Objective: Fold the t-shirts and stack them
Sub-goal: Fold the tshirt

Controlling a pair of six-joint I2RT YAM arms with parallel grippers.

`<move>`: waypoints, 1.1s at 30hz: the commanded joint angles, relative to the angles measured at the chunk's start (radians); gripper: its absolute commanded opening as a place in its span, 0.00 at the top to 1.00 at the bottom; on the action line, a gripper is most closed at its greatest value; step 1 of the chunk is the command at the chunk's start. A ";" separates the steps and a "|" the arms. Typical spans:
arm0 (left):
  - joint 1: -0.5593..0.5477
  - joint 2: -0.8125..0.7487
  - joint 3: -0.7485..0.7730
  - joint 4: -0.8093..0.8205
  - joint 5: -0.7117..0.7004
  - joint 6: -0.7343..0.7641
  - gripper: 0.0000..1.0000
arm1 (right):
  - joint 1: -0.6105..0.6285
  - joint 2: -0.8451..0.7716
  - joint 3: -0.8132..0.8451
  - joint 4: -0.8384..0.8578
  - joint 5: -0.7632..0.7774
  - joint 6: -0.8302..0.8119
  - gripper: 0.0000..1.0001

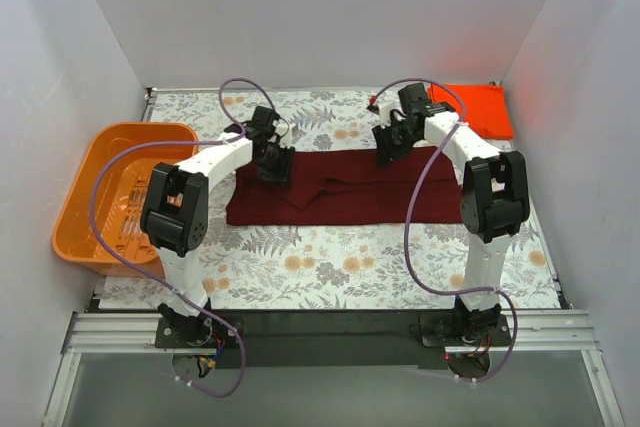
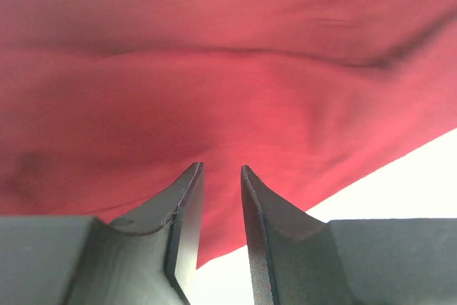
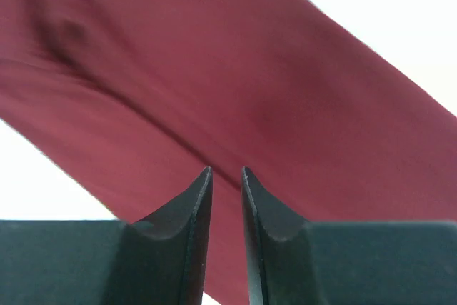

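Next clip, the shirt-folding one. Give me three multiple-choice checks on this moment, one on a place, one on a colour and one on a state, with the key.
1. Where is the folded orange-red t-shirt?
A) at the near left corner
B) at the far right corner of the table
C) on top of the other shirt

2. What colour is the mid-table t-shirt?
A) dark maroon
B) blue
C) white

3. How does the mid-table t-shirt lie?
A) bunched into a ball
B) hanging over the near edge
C) flat, as a long strip across the table

Key:
1 B: the top view shows it alone in the far right corner.
2 A: the cloth reads maroon in the top view and the right wrist view.
3 C: it lies flat and wide on the patterned surface, well short of the near edge.
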 commanded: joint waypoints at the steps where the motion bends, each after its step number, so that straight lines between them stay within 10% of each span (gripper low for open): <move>1: -0.058 -0.028 0.026 0.043 -0.007 -0.024 0.73 | -0.050 -0.017 0.027 -0.076 0.139 -0.166 0.72; 19: -0.006 0.217 0.160 0.012 -0.138 0.039 0.75 | -0.116 0.097 -0.100 -0.054 0.368 -0.421 0.79; 29: 0.053 0.397 0.601 -0.017 0.088 0.105 0.78 | -0.011 -0.166 -0.413 -0.172 0.071 -0.401 0.81; 33: 0.043 0.308 0.542 0.035 0.146 0.079 0.76 | -0.012 -0.215 -0.366 -0.217 0.015 -0.363 0.81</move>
